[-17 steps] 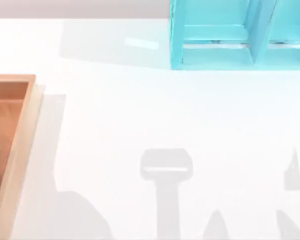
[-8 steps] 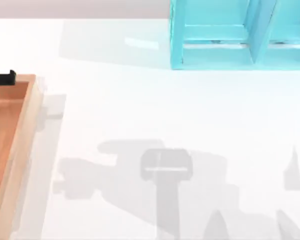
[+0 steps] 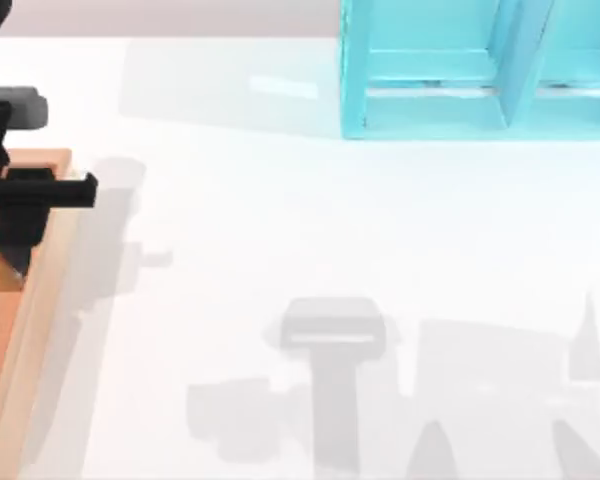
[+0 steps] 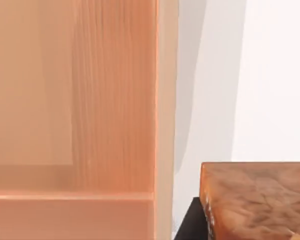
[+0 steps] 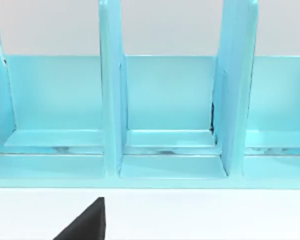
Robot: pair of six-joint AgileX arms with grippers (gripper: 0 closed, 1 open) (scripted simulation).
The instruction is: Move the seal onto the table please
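My left gripper (image 3: 20,215) hangs above the wooden tray's (image 3: 40,300) far right corner, clamped on the seal (image 4: 257,200), whose amber body sits just past the tray's rim, over the white table (image 3: 330,230). The light blue shelf unit (image 3: 480,70) stands well apart.

The seal (image 4: 257,200) shows up close in the left wrist view as a translucent amber-orange block with a mottled, crackly-looking face. A dark part touches its lower corner, and it sits against the white worktop (image 4: 275,75), right beside the rim of the wooden tray (image 4: 166,100). Can't tell whether it's upright or tilted, and its top isn't visible. The worktop (image 3: 310,230) itself is a broad, plain, glossy white surface, with the tray at its left edge and a light blue shelf unit (image 3: 480,70) at the far edge.
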